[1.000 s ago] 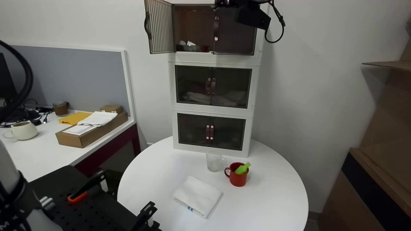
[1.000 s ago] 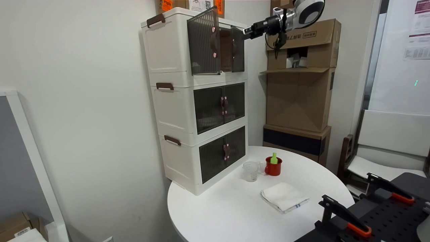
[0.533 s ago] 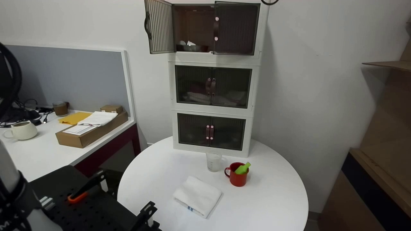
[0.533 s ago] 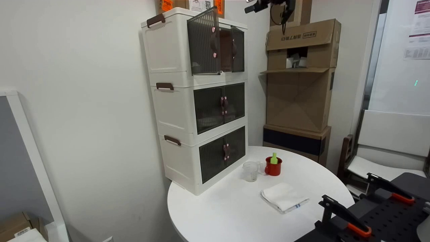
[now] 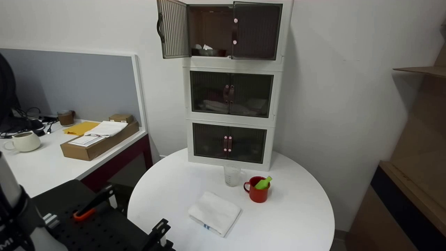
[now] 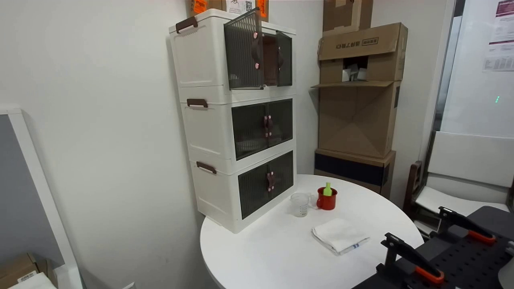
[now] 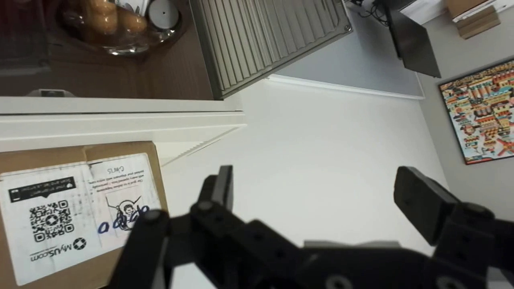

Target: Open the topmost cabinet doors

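The white three-tier cabinet [image 5: 230, 120] rises through the upper middle of an exterior view. On its top tier, the left-hand ribbed door [image 5: 175, 31] stands wide; the right-hand ribbed door [image 5: 258, 32] looks only ajar. Low in the wrist view, the gripper [image 7: 315, 178] is spread, holding nothing. Best, I judge: hook behind the ajar door's strap handle [image 5: 234, 31], then draw rightward in a slow arc.

Topmost cabinet doors [image 5: 258, 33], smoky, ribbed; both open
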